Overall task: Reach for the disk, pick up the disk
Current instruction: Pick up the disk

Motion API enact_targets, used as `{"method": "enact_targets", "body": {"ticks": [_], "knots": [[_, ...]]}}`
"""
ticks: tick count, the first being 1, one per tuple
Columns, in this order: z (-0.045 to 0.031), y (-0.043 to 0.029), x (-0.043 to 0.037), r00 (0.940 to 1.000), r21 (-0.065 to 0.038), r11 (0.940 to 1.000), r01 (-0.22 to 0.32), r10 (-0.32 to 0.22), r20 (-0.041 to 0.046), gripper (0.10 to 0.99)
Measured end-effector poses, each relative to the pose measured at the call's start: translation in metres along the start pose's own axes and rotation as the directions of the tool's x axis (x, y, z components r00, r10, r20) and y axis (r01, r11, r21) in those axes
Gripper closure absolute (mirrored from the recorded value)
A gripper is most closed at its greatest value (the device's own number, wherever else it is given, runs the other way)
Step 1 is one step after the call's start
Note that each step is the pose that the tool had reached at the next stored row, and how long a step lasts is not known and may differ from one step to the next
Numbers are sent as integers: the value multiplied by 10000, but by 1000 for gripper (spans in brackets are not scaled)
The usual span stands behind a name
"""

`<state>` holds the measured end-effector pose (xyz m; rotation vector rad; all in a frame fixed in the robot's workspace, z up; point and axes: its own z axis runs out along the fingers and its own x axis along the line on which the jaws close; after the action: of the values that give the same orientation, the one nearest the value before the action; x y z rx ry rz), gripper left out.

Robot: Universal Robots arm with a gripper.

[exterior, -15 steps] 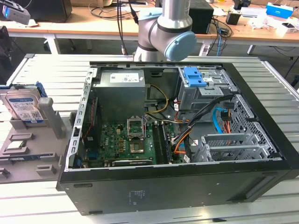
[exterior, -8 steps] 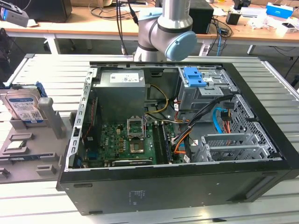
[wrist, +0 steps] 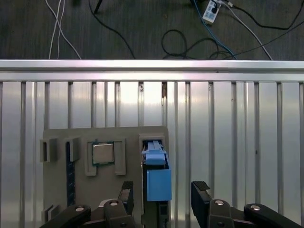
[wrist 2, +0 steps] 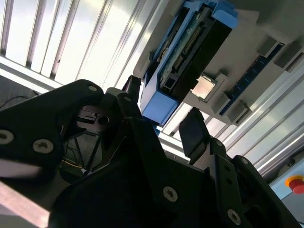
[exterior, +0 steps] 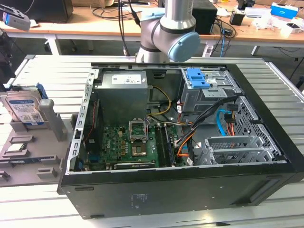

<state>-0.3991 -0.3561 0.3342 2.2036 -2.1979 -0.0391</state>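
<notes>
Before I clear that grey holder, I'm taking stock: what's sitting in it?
In the holder, the disk stands on edge in a slot under the open gripper; a square silver chip lies in a recess beside it. The slot's bottom, beneath the disk, is covered.

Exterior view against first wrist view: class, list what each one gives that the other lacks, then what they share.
The exterior view brings the open computer case, its circuit board, a blue latch on the drive cage and the arm. The first wrist view brings the open tool, one finger on each side of the disk, apart from it, and cables on the floor. Both share the disk, its grey holder, the square chip and the slatted table.
</notes>
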Motion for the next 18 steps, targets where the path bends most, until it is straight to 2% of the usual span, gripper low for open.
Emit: {"method": "enact_targets", "body": {"ticks": [4, 11, 18], "knots": [[29, -1, 12, 10000, -2, 10000, 3, -3, -7, 486], [170, -7, 18, 10000, -2, 10000, 73, -73, -12, 486], [234, -9, 18, 9999, -3, 9999, 105, -105, -16, 486]]}}
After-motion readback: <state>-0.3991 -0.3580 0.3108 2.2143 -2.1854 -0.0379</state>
